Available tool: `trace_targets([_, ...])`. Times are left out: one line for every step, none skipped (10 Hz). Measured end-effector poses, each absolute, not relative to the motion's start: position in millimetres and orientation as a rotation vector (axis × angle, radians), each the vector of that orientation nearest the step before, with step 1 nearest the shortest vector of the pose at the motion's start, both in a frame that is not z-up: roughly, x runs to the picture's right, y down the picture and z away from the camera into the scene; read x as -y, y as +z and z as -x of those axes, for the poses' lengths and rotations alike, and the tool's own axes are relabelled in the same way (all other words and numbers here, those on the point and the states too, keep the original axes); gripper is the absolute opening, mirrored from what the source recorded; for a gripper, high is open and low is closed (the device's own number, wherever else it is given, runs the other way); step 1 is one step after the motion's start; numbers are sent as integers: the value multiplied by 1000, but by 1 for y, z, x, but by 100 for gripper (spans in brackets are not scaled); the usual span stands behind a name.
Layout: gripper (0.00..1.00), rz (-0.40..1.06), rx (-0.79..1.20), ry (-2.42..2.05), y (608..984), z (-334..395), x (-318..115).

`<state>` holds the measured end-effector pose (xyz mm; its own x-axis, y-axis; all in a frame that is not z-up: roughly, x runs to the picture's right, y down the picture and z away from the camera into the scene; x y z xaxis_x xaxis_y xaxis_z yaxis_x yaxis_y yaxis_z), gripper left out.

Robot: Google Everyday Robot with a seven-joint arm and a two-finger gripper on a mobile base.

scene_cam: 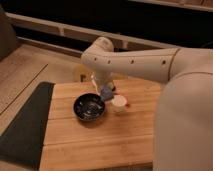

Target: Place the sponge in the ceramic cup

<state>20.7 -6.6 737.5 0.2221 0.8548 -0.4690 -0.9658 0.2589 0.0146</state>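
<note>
Pinching sponge (106,93) in tool (104,88), above bench (100,145); ceramic cup (119,103) just beside, below tool; sponge not in cup; release pending.

Single high close view past arm (140,62), facing down; tool (105,90) holds sponge (107,94) by cup (119,104).

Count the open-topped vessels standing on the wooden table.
2. The black bowl sits mid-table; the ceramic cup stands just right of it. The gripper, holding the sponge, hangs above and between them. The arm may hide others.
</note>
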Motion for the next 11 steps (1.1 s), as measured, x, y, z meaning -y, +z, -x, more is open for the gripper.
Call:
trace_targets([0, 312, -424, 1285, 737, -18, 5])
trace_targets([0, 315, -415, 1282, 737, -14, 6])
trace_targets([0, 313, -419, 1280, 738, -15, 6])
trace_targets([0, 311, -427, 1278, 739, -17, 5])
trace_targets([0, 304, -442, 1283, 745, -24, 5])
trace_targets([0, 277, -483, 1311, 754, -49, 8])
trace_targets([0, 254, -516, 1337, 762, -72, 9])
trace_targets([0, 237, -535, 1356, 768, -88, 11])
trace_targets([0, 220, -552, 1380, 777, -105, 14])
trace_targets([0, 214, -560, 1398, 785, -114, 15])
trace_targets([0, 211, -562, 1410, 791, -118, 15])
